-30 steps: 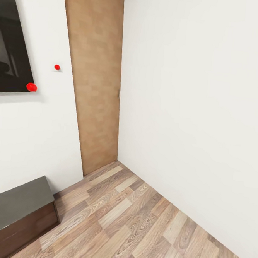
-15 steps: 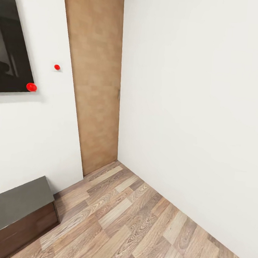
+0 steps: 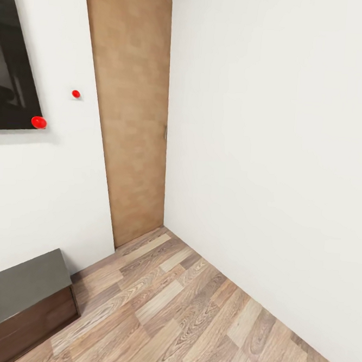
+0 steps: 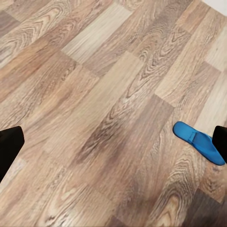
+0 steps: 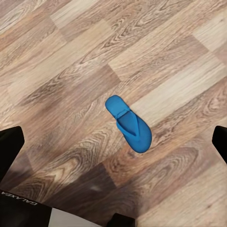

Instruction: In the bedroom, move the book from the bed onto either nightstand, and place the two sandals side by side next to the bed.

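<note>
In the left wrist view a bright blue sandal (image 4: 198, 143) lies flat on the wood-plank floor, close to one dark fingertip (image 4: 221, 140) of my left gripper (image 4: 113, 146). That gripper hangs open above the floor and holds nothing. The right wrist view has a blue sandal (image 5: 128, 124) lying on the planks between and ahead of the spread fingers of my right gripper (image 5: 113, 144), which is open and empty. I cannot tell whether both views show the same sandal. The book, the bed and the nightstand are out of view.
The head view faces a room corner with white walls (image 3: 270, 155) and a brown wooden door (image 3: 131, 117). A low dark brown cabinet (image 3: 19, 299) with a glossy top stands at the lower left, under a black wall panel (image 3: 9, 80). Part of my base (image 5: 47, 215) shows by the floor.
The whole head picture has slid a little to the left, so the camera has turned slightly. Nothing in the room has moved.
</note>
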